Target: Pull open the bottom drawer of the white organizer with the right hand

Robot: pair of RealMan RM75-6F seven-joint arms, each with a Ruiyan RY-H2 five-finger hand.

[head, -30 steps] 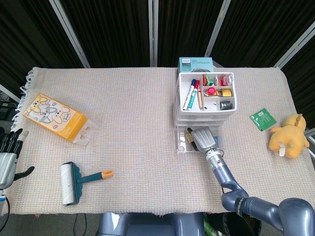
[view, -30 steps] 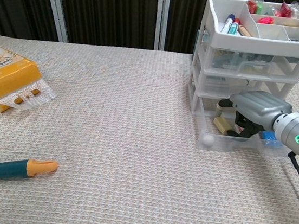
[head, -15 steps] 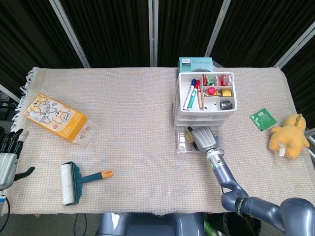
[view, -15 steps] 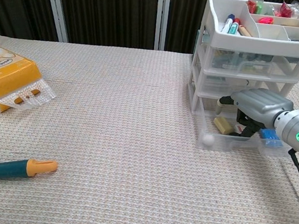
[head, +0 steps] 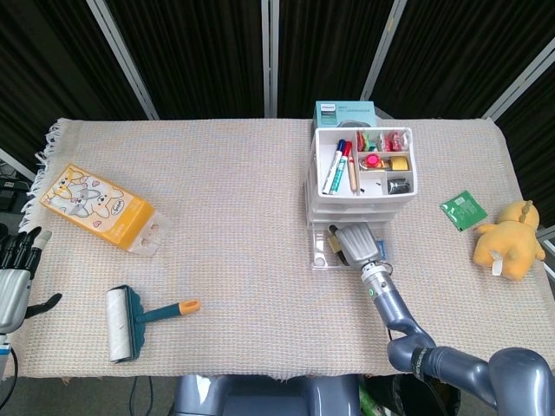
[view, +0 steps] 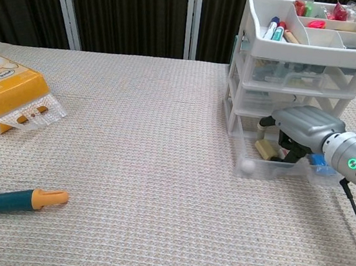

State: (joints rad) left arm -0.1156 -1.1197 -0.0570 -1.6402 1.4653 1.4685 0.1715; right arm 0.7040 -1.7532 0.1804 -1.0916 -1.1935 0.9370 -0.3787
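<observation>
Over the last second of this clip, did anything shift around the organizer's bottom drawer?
Barely. The right hand stays hooked into the bottom drawer, which remains pulled out from the white organizer; hand and drawer only wobbled slightly. The left hand stays at the table edge. The lint roller, yellow box and plush toy are unmoved.

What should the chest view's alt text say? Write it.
The right hand reaches into the pulled-out bottom drawer of the white organizer on a woven cloth. At the left edge lie a yellow box and a teal, orange-tipped handle.
</observation>
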